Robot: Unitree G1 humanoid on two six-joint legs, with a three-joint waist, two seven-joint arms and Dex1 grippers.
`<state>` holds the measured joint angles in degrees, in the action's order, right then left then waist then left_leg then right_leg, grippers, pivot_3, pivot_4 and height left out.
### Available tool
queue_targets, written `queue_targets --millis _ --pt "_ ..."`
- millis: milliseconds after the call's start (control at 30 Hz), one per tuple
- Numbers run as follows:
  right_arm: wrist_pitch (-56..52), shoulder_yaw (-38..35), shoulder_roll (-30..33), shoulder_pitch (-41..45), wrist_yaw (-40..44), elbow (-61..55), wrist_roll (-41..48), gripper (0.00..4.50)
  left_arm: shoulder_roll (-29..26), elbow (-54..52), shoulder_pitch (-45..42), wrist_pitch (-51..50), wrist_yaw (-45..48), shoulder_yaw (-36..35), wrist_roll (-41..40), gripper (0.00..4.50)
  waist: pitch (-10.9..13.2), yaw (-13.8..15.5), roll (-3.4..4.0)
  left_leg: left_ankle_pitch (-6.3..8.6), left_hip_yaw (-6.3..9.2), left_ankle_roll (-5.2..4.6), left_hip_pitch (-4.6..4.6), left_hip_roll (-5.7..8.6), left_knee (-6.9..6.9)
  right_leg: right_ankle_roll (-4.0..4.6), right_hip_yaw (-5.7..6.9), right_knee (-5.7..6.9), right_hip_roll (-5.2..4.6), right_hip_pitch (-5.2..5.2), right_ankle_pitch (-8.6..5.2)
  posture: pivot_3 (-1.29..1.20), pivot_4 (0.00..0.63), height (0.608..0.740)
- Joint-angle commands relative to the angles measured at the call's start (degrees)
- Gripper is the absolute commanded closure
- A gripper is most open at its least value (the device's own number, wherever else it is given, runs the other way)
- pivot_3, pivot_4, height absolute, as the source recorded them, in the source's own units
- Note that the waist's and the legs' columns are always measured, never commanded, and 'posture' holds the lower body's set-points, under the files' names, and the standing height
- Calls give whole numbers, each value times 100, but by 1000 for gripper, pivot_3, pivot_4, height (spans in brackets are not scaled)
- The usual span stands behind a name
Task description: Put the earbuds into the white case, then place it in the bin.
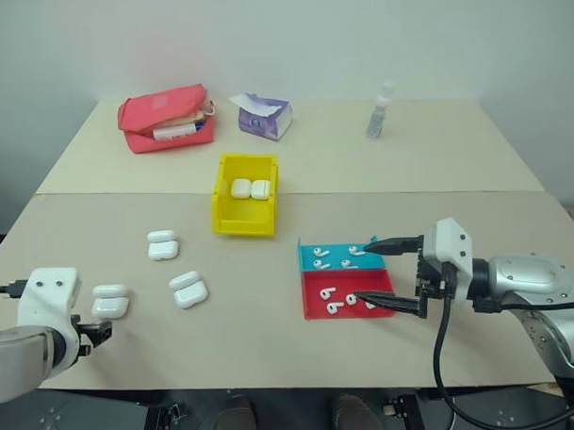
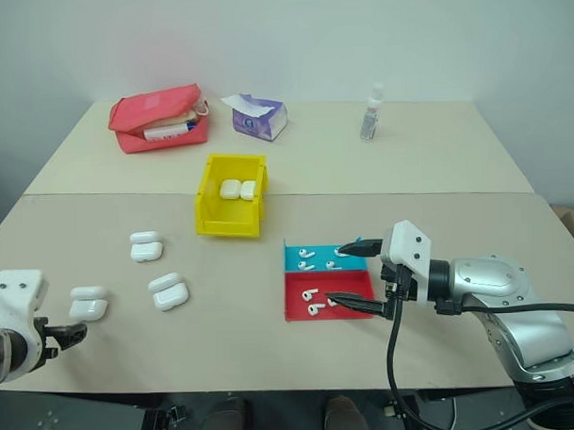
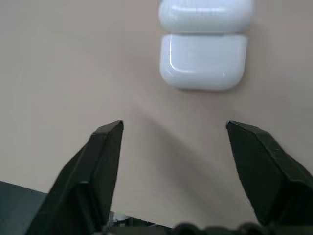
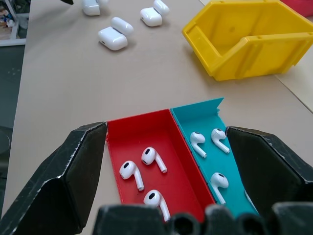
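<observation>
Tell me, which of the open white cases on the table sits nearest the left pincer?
The open white case at the table's front left edge, just ahead of the open left pincer. The other two open cases lie farther toward the yellow bin.

A pale beige desk (image 1: 361, 165) made of two tops, joined by a seam running side to side, stands against a plain white wall (image 1: 356, 33). Dark floor (image 1: 87, 420) shows below its near edge. The light is even and soft.
</observation>
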<state>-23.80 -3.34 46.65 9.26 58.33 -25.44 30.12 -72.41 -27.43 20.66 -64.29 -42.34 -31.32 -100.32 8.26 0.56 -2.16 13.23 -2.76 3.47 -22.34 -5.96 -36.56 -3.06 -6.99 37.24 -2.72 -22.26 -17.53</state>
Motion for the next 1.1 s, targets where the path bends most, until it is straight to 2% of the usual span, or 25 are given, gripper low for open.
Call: queue_targets --millis 33,233,367,500,733,1100 --pt "9 -120 2 58 -41 -169 75 0 -131 97 -299 124 -26 72 25 14 0 7 0 0 0 0 0 0 3 0 0 -2 0 0 0 0 150 740" --pt "-11 -156 23 71 -62 -177 85 0 -561 1056 -1288 -4 203 953 -483 14 1 10 -1 0 -1 0 0 0 15 0 0 -6 0 -3 0 0 150 740" --pt "-24 -169 34 92 -94 -193 90 0 -655 1704 -2243 -235 428 1752 -431 14 1 10 -1 0 -1 0 -1 0 16 0 2 -6 1 -4 0 0 150 740" --pt "-39 -205 53 37 -141 -246 104 0 -493 2096 -2912 -553 640 2349 -101 14 1 1 -1 -1 -1 1 -4 0 22 -1 1 -9 1 -7 0 0 150 740" --pt "-84 -262 68 -84 -223 -371 142 0 -224 2447 -3320 -929 811 2640 230 14 1 11 -1 -4 -1 7 -6 0 23 -1 1 -8 2 -11 1 0 150 740" --pt "-91 -308 81 -149 -250 -410 160 0 410 2624 -3586 -1333 1194 2554 1212 14 -4 50 7 -8 3 13 4 1 21 -2 4 -1 1 0 2 0 150 740"
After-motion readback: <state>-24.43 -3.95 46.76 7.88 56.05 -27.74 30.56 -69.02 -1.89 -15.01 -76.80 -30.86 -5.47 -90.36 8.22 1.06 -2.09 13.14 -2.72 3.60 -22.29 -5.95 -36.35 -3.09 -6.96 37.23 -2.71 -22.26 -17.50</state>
